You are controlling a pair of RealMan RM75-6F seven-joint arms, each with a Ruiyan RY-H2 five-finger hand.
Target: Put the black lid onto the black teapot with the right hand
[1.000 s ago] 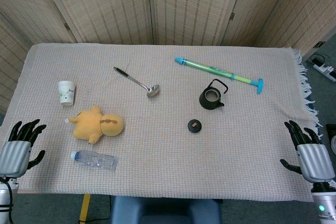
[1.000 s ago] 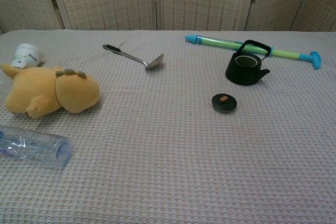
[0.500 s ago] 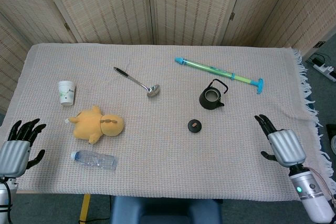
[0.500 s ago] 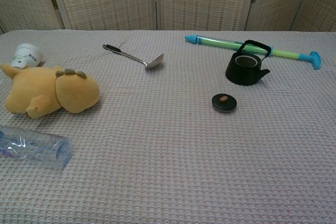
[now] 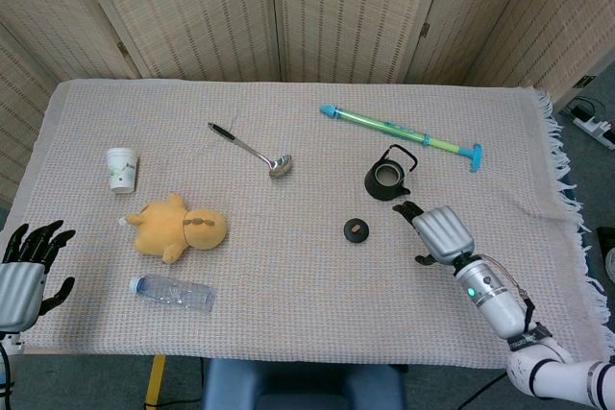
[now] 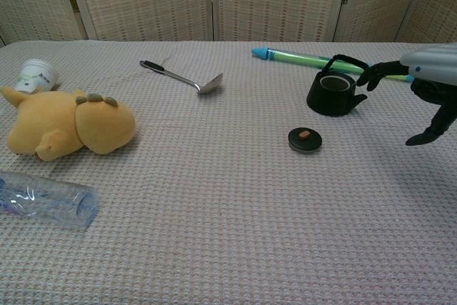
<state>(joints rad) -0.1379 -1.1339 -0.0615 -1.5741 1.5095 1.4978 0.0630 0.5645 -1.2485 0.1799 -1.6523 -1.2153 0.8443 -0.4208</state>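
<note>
The black teapot (image 5: 386, 178) (image 6: 333, 93) stands upright and uncovered right of the table's middle, handle raised. Its round black lid (image 5: 356, 229) (image 6: 305, 139) with a small brown knob lies flat on the cloth, nearer me and left of the pot. My right hand (image 5: 438, 231) (image 6: 421, 82) hovers above the cloth to the right of the lid and just in front of the teapot, fingers spread, holding nothing. My left hand (image 5: 23, 266) stays at the table's near left corner, fingers apart and empty; the chest view does not show it.
A green and blue rod (image 5: 400, 132) lies behind the teapot. A metal ladle (image 5: 252, 150) lies mid-table. At the left are a paper cup (image 5: 121, 169), a yellow plush toy (image 5: 179, 227) and a lying plastic bottle (image 5: 171, 293). The cloth's fringed right edge (image 5: 560, 165) hangs off the table.
My right hand has swung in from the table's near right corner leftward and forward, arriving beside the lid and teapot. The left hand has barely moved. The objects have not moved.
</note>
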